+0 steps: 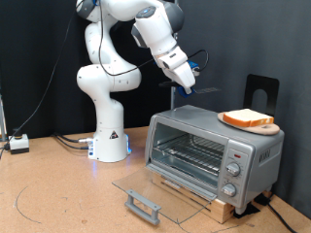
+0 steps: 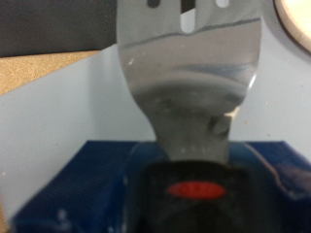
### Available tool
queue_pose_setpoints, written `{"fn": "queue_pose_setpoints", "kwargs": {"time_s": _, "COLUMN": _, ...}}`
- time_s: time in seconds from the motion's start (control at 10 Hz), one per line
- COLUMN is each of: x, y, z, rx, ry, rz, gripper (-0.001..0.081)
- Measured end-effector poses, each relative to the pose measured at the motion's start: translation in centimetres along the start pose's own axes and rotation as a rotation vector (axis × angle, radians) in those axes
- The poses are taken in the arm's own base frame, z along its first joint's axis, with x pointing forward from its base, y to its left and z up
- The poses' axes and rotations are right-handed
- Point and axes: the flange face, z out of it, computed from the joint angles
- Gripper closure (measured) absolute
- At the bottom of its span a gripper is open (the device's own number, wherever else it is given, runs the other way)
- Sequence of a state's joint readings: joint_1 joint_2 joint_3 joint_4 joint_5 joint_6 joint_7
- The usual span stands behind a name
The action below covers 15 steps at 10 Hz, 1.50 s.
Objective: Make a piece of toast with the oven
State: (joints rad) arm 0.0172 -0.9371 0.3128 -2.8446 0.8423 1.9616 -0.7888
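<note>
Claw (image 1: 186, 85) fingertips hidden behind a metal spatula (image 2: 190, 78), apparently pinching its handle; oven (image 1: 209, 146) door open, rack bare; piece of toast (image 1: 246, 118) on board (image 1: 260, 127) atop the oven.

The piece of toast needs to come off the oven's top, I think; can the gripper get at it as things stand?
Probably yes: the piece of toast lies uncovered on a round board atop the oven, and the gripper hangs in open air nearby, though a spatula sits at its fingers.
</note>
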Motion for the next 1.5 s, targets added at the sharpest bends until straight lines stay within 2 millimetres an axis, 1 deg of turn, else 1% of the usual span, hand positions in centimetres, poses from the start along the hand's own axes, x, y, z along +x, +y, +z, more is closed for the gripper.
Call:
{"fn": "queue_pose_setpoints", "kwargs": {"time_s": 0.1, "x": 0.1, "y": 0.2, "z": -0.2, "rx": 0.000, "ry": 0.004, "rz": -0.010, "gripper": 0.0407}}
{"fn": "queue_pose_setpoints", "kwargs": {"time_s": 0.2, "x": -0.1, "y": 1.3, "z": -0.6, "rx": -0.011, "ry": -0.002, "rz": -0.015, "gripper": 0.0407}}
{"fn": "queue_pose_setpoints", "kwargs": {"time_s": 0.4, "x": -0.8, "y": 4.2, "z": -1.5, "rx": -0.054, "ry": -0.016, "rz": 0.019, "gripper": 0.0407}}
{"fn": "queue_pose_setpoints", "kwargs": {"time_s": 0.7, "x": -1.5, "y": 8.3, "z": -3.4, "rx": -0.114, "ry": 0.073, "rz": 0.146, "gripper": 0.0407}}
{"fn": "queue_pose_setpoints", "kwargs": {"time_s": 0.9, "x": -2.4, "y": 10.9, "z": -4.7, "rx": -0.127, "ry": 0.110, "rz": 0.226, "gripper": 0.0407}}
{"fn": "queue_pose_setpoints", "kwargs": {"time_s": 1.1, "x": -3.5, "y": 13.5, "z": -5.8, "rx": -0.128, "ry": 0.108, "rz": 0.242, "gripper": 0.0407}}
{"fn": "queue_pose_setpoints", "kwargs": {"time_s": 1.2, "x": -3.7, "y": 14.6, "z": -5.8, "rx": -0.111, "ry": 0.100, "rz": 0.244, "gripper": 0.0407}}
{"fn": "queue_pose_setpoints", "kwargs": {"time_s": 1.4, "x": -3.6, "y": 14.4, "z": -5.6, "rx": -0.105, "ry": 0.092, "rz": 0.220, "gripper": 0.0407}}
{"fn": "queue_pose_setpoints", "kwargs": {"time_s": 1.5, "x": -3.6, "y": 14.3, "z": -5.5, "rx": -0.099, "ry": 0.089, "rz": 0.167, "gripper": 0.0407}}
